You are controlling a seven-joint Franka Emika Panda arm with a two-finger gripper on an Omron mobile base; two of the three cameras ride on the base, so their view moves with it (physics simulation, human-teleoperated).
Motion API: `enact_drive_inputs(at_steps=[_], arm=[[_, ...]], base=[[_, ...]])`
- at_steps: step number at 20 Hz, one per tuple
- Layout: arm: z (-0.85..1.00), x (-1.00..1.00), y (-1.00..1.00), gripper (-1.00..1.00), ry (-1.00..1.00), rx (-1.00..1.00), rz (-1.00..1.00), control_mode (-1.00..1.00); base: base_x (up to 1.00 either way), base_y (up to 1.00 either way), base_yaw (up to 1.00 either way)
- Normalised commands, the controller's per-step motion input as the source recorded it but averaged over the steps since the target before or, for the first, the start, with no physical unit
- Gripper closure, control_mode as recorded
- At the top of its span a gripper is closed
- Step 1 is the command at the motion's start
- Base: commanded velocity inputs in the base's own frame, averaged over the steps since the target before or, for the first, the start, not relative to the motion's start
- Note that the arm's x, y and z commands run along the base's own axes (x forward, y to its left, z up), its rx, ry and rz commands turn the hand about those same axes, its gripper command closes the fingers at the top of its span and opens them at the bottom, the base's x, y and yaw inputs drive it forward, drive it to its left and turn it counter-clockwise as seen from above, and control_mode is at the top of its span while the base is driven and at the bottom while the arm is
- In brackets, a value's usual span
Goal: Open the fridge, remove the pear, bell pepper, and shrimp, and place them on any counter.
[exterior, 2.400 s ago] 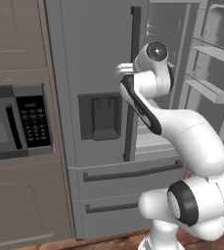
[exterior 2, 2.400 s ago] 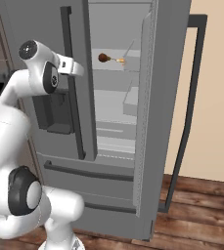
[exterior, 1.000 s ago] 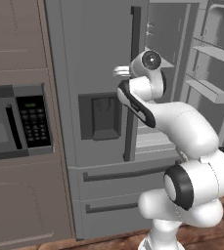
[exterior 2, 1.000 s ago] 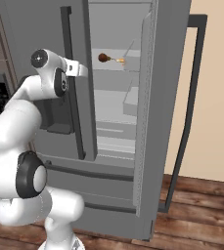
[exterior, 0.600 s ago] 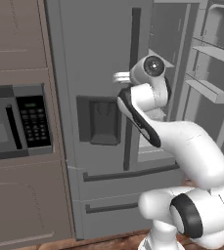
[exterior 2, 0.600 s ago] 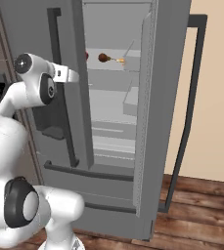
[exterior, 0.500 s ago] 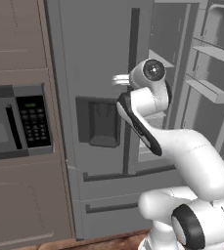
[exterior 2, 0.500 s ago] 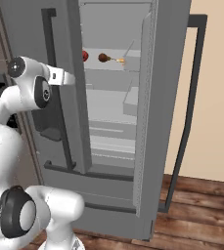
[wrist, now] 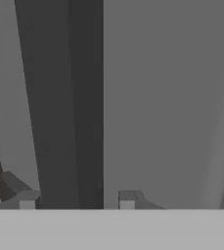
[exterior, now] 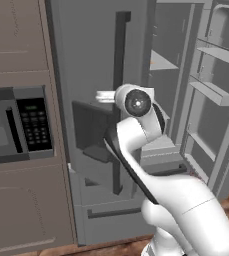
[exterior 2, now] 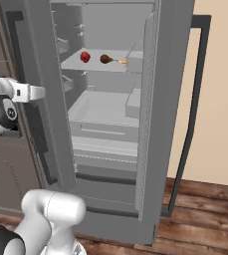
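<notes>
The grey fridge (exterior: 86,50) has both doors swung out. On an upper shelf inside lie the red bell pepper (exterior 2: 85,57), the brownish pear (exterior 2: 104,59) and the orange shrimp (exterior 2: 123,62), side by side. My gripper (exterior 2: 40,92) is at the left door's dark bar handle (exterior: 120,60). In the hand view that handle (wrist: 59,97) runs upright between my fingertips (wrist: 126,199), and my gripper (wrist: 77,200) is open around it, with a gap on the right side. The counter is out of view.
A grey microwave (exterior: 16,125) sits in the wooden cabinets (exterior: 16,40) left of the fridge. The right door (exterior: 221,100), with its shelf bins, stands open to the right, its handle (exterior 2: 192,99) against a beige wall. Wooden floor (exterior 2: 200,214) lies below.
The left door has swung further out with my hand on its handle, uncovering the bell pepper on the shelf. My fingers are still apart around the handle.
</notes>
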Motion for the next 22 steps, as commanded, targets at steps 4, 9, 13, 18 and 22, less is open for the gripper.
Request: enact_drive_inputs(at_steps=[4, 9, 13, 18, 22], arm=[[0.0, -1.0, 0.0, 1.0, -0.13, 0.0, 0.0, -1.0], [-0.09, -0.54, 0.0, -1.0, 0.04, 0.0, 0.01, -1.0], [0.0, -0.27, -0.04, -1.0, 0.0, 0.0, 0.0, -1.0], [0.0, -1.0, -0.24, -1.0, -0.03, 0.0, -0.14, -1.0], [0.0, -1.0, -0.12, -1.0, 0.06, 0.0, -0.38, -1.0]], base=[[0.0, 0.0, 0.0], [0.0, 0.0, 0.0], [0.0, 0.0, 0.0], [0.0, 0.0, 0.0], [0.0, 0.0, 0.0]])
